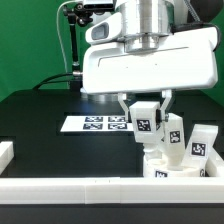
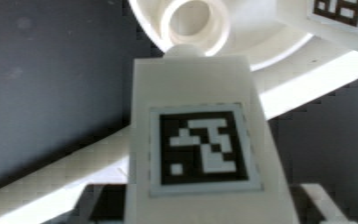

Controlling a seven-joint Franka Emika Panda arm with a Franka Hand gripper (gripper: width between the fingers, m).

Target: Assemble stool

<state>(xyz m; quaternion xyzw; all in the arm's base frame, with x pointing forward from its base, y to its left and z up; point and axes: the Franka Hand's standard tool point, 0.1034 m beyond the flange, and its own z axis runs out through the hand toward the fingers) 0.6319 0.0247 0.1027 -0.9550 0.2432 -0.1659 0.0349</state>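
My gripper (image 1: 146,122) is shut on a chunky white leg (image 1: 147,128) with a black-and-white tag and holds it upright just above the round white seat disc (image 1: 160,163) at the front right. In the wrist view the held leg (image 2: 201,130) fills the middle, between my gripper's (image 2: 208,206) fingers (image 2: 325,200). Its far end lies close to a round socket (image 2: 197,18) of the seat disc (image 2: 274,35). Two more tagged legs (image 1: 176,135) (image 1: 199,146) stand tilted on or beside the seat, on the exterior view's right of the held one.
The marker board (image 1: 98,123) lies flat on the black table behind the seat. A long white border rail (image 1: 90,190) runs along the front edge, and another rail piece (image 1: 6,152) sits at the exterior view's left. A green wall stands behind.
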